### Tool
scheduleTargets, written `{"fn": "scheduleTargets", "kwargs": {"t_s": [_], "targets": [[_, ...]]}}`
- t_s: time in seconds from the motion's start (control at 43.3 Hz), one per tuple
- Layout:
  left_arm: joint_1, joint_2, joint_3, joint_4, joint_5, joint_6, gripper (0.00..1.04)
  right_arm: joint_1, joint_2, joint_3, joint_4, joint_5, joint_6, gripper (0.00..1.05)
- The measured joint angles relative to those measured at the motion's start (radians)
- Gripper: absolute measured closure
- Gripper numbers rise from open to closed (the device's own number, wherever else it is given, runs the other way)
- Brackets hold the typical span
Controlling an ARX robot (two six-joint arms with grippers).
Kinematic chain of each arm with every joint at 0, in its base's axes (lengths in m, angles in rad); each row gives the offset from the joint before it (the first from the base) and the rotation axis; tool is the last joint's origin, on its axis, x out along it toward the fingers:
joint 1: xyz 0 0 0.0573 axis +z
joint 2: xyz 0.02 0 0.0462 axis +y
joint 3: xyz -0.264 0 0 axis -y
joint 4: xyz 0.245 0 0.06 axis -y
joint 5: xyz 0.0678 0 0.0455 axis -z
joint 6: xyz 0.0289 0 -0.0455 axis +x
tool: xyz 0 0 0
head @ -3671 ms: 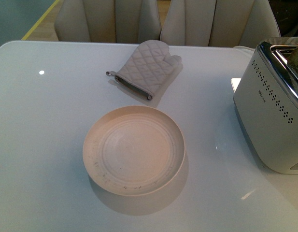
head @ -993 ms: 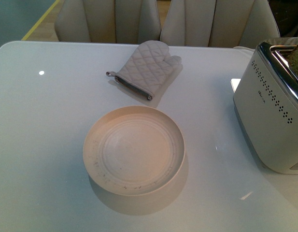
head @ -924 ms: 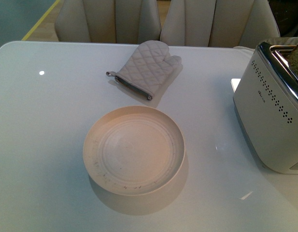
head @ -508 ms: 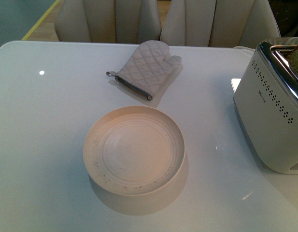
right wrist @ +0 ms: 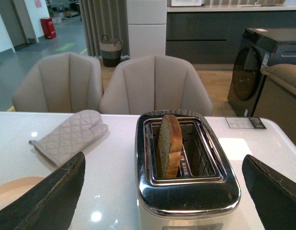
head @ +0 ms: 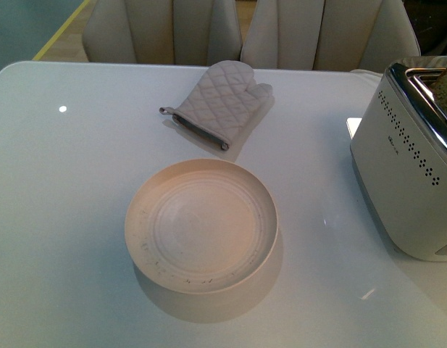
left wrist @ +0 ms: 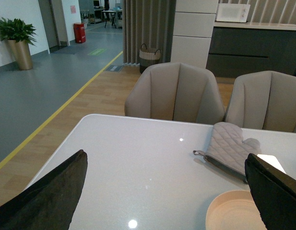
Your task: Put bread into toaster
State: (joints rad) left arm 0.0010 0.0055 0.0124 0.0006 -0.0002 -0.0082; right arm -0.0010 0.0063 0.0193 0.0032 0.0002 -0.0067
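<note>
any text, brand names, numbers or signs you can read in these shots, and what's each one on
None of it can be read.
Small dark logo on the white side of the toaster: too small and blurred.
Card or label on the table behind the toaster, right wrist view: print too small.
Green floor marking in the far hallway: no legible characters.
The bread, oven mitt and bowl show no text.

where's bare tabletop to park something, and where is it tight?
Widest bare stretch: the white glossy table to the left of the round beige plate, up to the far edge. Also bare: the strip between plate and boxy white toaster. Tighter: the gap between plate and grey quilted oven mitt, just behind it. The speckled bread slice stands in one toaster slot.
</note>
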Motion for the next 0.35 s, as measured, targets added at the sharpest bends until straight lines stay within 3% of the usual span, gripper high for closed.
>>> {"fn": "scheduleTargets", "kwargs": {"t_s": [0.346], "targets": [[0.0,0.0,0.0,0.0,0.0,0.0,0.07,0.0,0.0,0.0,0.0,0.0,0.0,0.09]]}}
